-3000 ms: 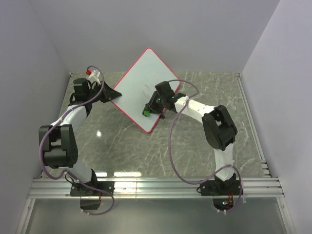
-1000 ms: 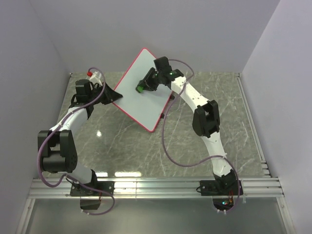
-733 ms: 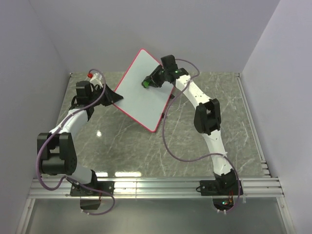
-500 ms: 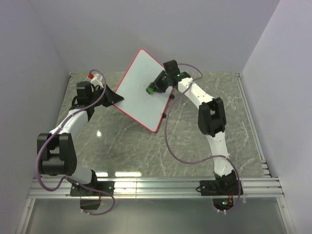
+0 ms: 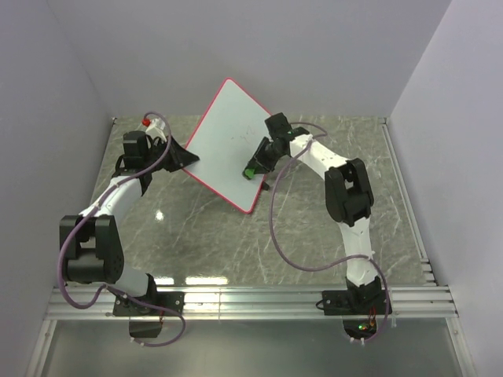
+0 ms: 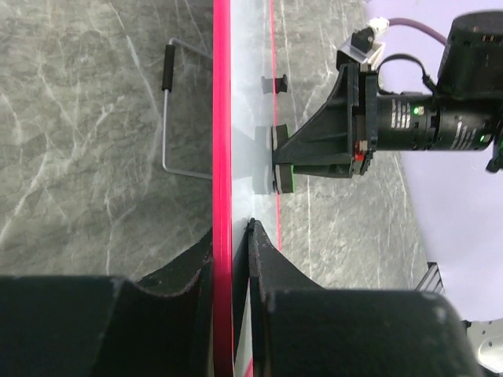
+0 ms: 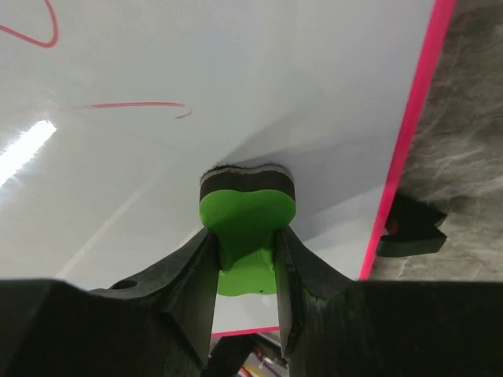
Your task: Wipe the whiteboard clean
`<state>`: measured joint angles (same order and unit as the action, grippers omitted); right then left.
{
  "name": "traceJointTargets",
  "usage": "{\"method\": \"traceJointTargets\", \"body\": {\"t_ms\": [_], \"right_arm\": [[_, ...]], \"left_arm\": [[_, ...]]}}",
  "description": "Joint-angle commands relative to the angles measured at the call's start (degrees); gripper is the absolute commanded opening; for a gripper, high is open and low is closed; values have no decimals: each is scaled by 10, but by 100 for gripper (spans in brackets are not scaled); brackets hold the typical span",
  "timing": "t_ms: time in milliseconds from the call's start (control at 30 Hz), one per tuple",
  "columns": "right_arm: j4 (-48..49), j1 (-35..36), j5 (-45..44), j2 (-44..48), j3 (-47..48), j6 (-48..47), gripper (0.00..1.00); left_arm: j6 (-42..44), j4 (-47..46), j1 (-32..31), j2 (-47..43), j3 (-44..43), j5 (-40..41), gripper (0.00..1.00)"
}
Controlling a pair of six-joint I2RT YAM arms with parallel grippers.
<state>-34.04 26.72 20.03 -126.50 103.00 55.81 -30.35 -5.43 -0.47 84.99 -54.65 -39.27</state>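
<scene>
The whiteboard (image 5: 224, 137), white with a red-pink rim, stands tilted up on the table's far left. My left gripper (image 5: 187, 158) is shut on its left edge; the left wrist view shows the rim (image 6: 222, 141) pinched between the fingers (image 6: 267, 271). My right gripper (image 5: 254, 166) is shut on the green eraser (image 5: 250, 170) and presses its dark pad against the board's lower right part. In the right wrist view the eraser (image 7: 247, 224) lies flat on the board (image 7: 259, 71). Faint red scribbles (image 7: 137, 104) remain up and to the left of it.
The grey marble table (image 5: 314, 228) extends to the right and front. A black foot (image 7: 409, 228) sits at the board's right rim. A wire stand (image 6: 168, 118) sticks out behind the board. Walls close in at the back and both sides.
My right gripper swept the eraser from the board's lower part up to its upper middle, then back down towards the lower right. The board stayed held by the left gripper.
</scene>
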Motion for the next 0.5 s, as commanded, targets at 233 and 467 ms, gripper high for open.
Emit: {"method": "traceJointTargets", "body": {"t_ms": [233,467], "right_arm": [[64,-19,59,-191,196,150,0],[66,-61,45,-270,366,185,0]], "left_arm": [[82,85,-45,-27,17,-45,0],[86,125,-46,-51,17,-42,0]]}}
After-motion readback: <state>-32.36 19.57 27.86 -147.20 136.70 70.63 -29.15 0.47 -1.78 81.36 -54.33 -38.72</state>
